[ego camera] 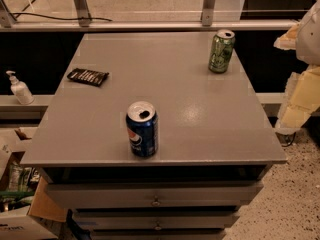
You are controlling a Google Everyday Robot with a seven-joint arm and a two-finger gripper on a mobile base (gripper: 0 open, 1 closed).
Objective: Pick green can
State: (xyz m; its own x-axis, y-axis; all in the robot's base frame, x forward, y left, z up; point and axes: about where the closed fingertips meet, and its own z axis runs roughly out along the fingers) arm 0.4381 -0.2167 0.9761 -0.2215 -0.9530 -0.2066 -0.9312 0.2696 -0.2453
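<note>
Green can [221, 51] — upright (silver top), far-rt tabletop [165, 89], left of gripper [299, 84].

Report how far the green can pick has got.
Done: nothing visible yet. The green can stands upright near the table's far right corner, untouched. In hand: the gripper hangs beyond the table's right edge, apart from the can. Left: reach the green can, not the blue Pepsi can at the front, then grasp and lift it.

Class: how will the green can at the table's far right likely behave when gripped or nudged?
The green can stands upright, tall and narrow, so a sideways nudge may tip it, then roll it. Its top looks opened, so it may be light and dent easily. The gripper is at the right edge, off the table.
</note>
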